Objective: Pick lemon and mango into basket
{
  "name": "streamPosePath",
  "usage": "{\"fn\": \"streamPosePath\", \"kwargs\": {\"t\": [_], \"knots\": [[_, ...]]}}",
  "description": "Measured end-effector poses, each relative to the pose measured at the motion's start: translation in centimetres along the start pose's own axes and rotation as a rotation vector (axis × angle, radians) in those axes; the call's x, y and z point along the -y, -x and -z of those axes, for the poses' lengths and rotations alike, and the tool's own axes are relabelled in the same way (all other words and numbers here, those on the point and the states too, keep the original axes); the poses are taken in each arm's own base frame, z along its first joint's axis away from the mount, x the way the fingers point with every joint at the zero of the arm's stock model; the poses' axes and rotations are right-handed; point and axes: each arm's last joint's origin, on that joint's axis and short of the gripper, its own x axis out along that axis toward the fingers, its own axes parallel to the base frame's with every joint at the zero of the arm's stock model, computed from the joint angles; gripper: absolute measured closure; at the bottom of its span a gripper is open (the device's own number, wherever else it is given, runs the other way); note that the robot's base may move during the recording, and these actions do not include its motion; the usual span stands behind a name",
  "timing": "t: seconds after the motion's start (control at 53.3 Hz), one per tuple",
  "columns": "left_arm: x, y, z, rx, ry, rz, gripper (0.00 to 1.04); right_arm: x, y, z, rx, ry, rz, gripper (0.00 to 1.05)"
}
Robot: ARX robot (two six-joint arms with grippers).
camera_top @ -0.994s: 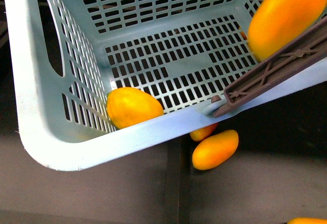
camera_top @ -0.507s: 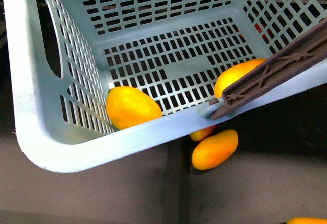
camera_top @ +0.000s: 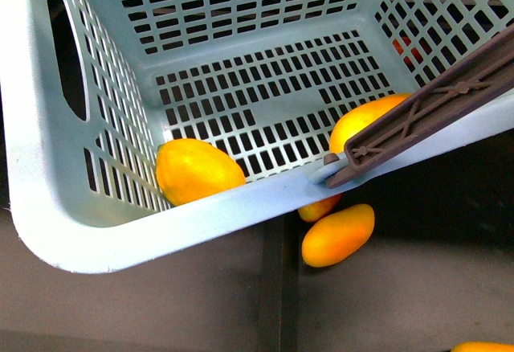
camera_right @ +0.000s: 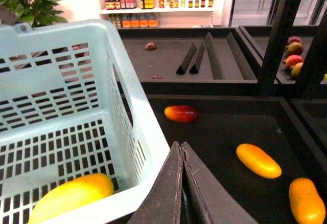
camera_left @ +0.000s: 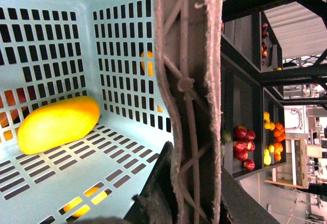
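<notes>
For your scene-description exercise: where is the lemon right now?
In the front view the lemon lies inside the basket, in its near-left corner against the front wall, with a mango further right by the brown handle.

Even, bright overhead light; fruit looks saturated against dark shelves. The handle [camera_left: 190, 96] looms blurred close up; far background is soft.

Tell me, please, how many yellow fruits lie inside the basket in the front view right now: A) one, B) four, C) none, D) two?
D: inside the basket the lemon rests in the near corner of the slotted floor, and a mango lies by the brown handle; the other mangoes sit outside, below the rim.
</notes>
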Motion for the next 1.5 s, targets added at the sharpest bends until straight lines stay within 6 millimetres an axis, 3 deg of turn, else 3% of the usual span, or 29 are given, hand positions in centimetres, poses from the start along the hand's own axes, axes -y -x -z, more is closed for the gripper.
{"fn": "streamPosePath", "kwargs": {"t": [0.3,0.713,1.501], "knots": [[0.0,0.0,0.0,-0.002,0.000,0.001,0.98,0.0,1.9,2.0,0.000,0.000,-0.001,1.03],[0.0,0.0,0.0,-0.001,0.000,0.001,0.98,0.0,3.3,3.3,0.016,0.000,-0.001,1.03],[0.0,0.0,0.0,0.000,-0.001,0.001,0.98,0.0,5.6,3.6,0.021,0.000,-0.002,1.03]]}}
